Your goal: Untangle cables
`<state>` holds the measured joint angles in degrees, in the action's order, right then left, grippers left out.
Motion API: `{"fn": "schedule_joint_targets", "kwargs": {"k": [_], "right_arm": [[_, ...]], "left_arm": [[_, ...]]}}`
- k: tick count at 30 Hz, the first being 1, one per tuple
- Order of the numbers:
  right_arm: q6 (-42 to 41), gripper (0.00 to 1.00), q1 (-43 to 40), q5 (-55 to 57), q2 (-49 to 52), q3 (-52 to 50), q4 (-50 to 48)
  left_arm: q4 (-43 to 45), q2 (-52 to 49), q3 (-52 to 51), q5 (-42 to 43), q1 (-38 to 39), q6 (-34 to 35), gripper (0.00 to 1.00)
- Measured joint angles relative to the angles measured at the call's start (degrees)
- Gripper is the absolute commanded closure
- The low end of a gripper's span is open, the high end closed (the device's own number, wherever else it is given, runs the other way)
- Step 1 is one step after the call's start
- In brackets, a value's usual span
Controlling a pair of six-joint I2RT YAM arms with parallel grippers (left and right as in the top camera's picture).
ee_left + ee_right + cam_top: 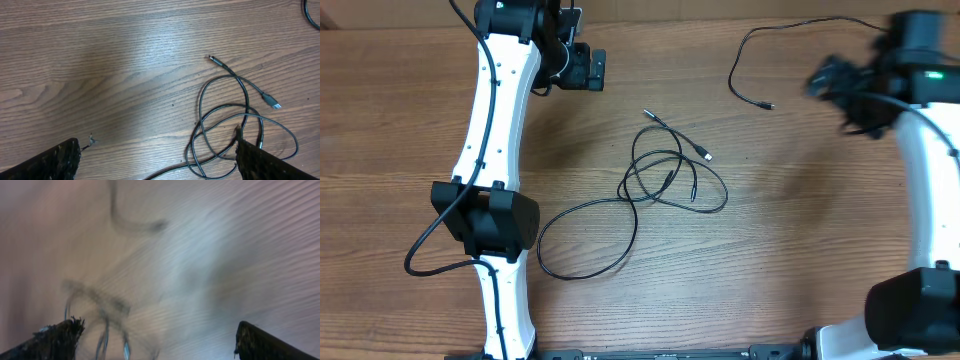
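On the table [400, 100], tangled cables [665, 182] lie clear of both open jaws.

Brown wood-grain table [770, 250] fills every view, with the grain running left to right in the overhead view. A pale glare patch lies on the wood in the left wrist view. A dark strip [670, 354] runs along the near edge. The right wrist view is blurred and shows grain streaks, dark cables and the gripper fingers.
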<state>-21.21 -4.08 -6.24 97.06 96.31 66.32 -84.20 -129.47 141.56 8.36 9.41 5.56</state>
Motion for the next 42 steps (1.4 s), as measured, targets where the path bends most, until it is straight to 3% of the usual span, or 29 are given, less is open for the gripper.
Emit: {"fn": "schedule_joint_targets", "kwargs": {"k": [3,13,19,29,31,34,35,38,42], "right_arm": [[0.63,0.00,11.58,0.09,0.42,-0.04,4.00],[1.57,0.00,28.83,9.92,0.63,-4.59,5.88],[1.90,0.00,29.14,15.43,0.98,-15.89,-0.68],[5.86,0.02,29.14,8.41,1.05,-29.31,-11.39],[6.10,0.10,29.14,7.98,1.05,-31.10,-14.29],[5.99,0.32,29.14,7.50,1.07,-33.55,-19.12],[6.32,0.34,29.14,7.48,1.07,-34.07,-20.85],[6.36,0.32,29.14,7.23,1.07,-35.60,-25.18],[6.43,0.23,29.14,7.28,1.07,-38.53,-28.26]], "left_arm": [[0.00,0.00,0.00,0.02,0.00,0.00,0.00],[0.02,0.00,0.00,0.00,0.00,0.00,0.01],[0.02,0.00,0.00,0.00,0.00,0.00,0.01],[0.00,0.00,0.00,0.00,0.00,0.00,0.01],[0.02,0.00,0.00,0.00,0.00,0.00,0.00],[0.00,0.00,0.00,0.00,0.00,0.00,0.01],[0.02,0.00,0.00,0.02,0.00,0.00,0.01],[0.00,0.00,0.00,0.02,0.00,0.00,0.01],[0.00,0.00,0.00,0.02,0.00,0.00,0.00]]}}
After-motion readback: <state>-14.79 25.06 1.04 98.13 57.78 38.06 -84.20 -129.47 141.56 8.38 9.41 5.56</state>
